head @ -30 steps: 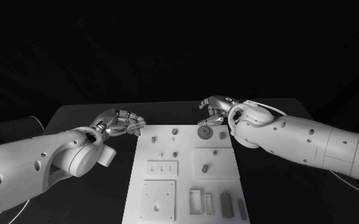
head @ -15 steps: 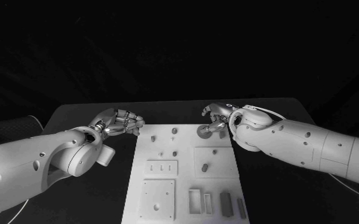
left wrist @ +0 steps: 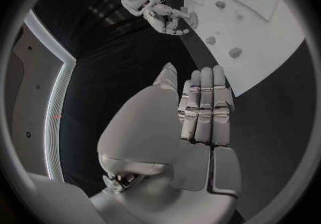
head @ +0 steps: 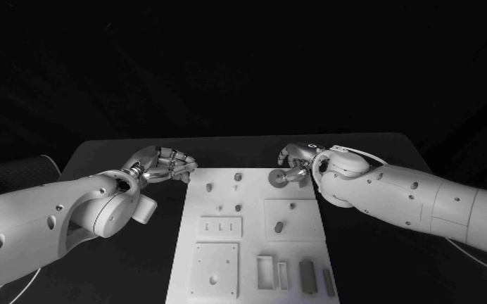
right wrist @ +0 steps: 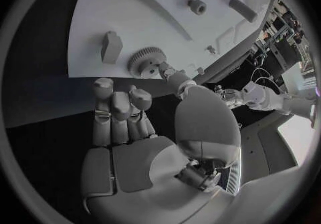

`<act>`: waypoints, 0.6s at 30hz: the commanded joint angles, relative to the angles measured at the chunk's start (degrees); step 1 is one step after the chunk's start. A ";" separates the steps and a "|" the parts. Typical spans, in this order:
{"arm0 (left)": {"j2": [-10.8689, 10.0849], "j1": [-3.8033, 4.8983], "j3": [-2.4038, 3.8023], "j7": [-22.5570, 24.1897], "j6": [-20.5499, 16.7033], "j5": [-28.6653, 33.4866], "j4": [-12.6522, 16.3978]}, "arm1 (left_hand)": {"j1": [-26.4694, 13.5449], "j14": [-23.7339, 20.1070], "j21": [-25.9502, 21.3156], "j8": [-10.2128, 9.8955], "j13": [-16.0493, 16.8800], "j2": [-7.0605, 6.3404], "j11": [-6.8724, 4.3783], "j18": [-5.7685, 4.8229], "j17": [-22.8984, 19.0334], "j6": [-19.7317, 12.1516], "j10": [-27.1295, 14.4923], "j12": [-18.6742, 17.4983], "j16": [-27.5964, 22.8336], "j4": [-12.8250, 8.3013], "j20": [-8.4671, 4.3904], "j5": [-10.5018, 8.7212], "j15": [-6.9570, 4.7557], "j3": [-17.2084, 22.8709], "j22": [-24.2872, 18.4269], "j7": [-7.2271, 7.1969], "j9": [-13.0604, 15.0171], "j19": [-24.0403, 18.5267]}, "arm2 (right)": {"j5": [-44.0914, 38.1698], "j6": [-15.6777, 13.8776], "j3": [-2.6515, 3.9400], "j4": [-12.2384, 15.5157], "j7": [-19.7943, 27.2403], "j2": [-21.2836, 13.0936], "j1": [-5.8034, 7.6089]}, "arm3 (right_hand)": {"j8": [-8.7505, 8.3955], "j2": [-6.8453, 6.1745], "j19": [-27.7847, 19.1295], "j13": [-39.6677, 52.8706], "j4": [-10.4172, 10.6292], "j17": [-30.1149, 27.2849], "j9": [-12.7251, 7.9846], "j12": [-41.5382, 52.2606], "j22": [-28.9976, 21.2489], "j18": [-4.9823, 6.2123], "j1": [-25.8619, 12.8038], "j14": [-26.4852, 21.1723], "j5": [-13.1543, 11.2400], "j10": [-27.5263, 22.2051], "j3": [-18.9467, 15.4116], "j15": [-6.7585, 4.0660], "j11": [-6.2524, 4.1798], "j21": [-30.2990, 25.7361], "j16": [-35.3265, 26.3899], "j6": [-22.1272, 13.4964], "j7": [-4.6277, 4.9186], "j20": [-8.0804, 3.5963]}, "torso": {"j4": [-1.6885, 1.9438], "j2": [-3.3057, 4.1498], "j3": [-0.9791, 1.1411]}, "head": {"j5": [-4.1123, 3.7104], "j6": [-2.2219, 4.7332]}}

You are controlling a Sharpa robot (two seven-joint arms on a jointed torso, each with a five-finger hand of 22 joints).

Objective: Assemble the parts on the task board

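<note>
On task board (head: 248, 248), one gear (head: 276, 177)

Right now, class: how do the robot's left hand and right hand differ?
The right hand reaches over the task board's far edge, a fingertip touching the gear; the left hand hangs over the black table beside the board. The right hand's thumb stretches out; the left hand's fingers are curled in on nothing. Both are silver, on white arms.
</note>
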 commanded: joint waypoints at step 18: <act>0.08 0.06 0.04 0.34 -0.04 -0.16 -0.18 | 0.19 0.22 -0.28 -0.34 0.11 -0.21 -0.04 0.38 0.17 0.49 0.46 -0.32 -0.40 -0.05 -0.36 0.10 0.14 -0.03 0.07 -0.04 0.07 0.04 | -0.84 1.43 -0.01 -0.81 0.65 0.56 -0.82 | 0.58 1.07 -0.06 -0.26 -0.09 -0.21 0.19 0.17 0.98 3.62 -0.47 0.08 0.33 0.27 -0.70 -0.61 -0.69 0.37 0.29 0.84 -0.28 -0.40 | 0.01 -0.02 -0.03 | 0.43 -0.44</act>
